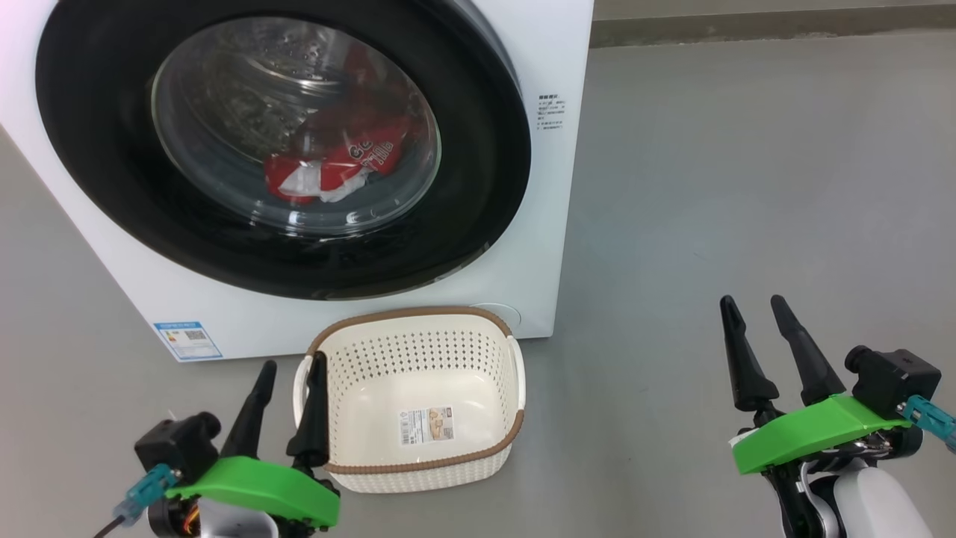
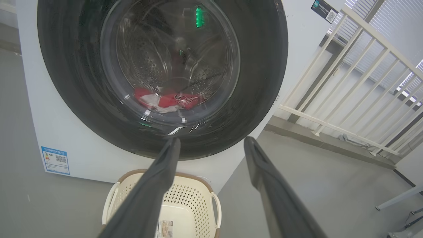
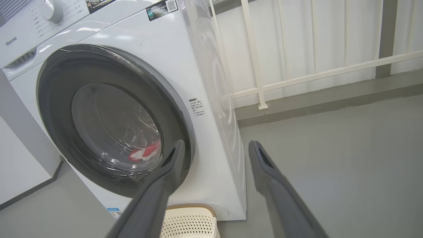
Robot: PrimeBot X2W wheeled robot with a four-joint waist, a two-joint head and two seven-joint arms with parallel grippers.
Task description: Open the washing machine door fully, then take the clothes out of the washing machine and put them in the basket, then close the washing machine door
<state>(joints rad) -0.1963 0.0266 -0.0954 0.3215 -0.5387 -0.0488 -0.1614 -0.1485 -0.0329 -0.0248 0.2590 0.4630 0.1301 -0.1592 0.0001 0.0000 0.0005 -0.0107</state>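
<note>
The white washing machine (image 1: 567, 149) stands ahead with its door (image 1: 97, 149) shut against the front. Through the glass window I see the red and white clothes (image 1: 336, 161) lying low in the steel drum. The cream basket (image 1: 418, 396) sits empty on the floor just before the machine, a sticker on its bottom. My left gripper (image 1: 294, 362) is open in the air, well above the basket. My right gripper (image 1: 752, 301) hangs open over bare floor to the right. The left wrist view shows its open gripper (image 2: 211, 140) pointed at the door's lower rim (image 2: 264, 66), clothes (image 2: 165, 100) behind the glass.
Grey floor (image 1: 747, 187) stretches to the right of the machine. A white railing (image 3: 257, 66) runs behind and beside the machine's right side. A blue-and-white label (image 1: 187, 340) marks the machine's lower left corner. A white panel (image 3: 19, 158) stands at its left.
</note>
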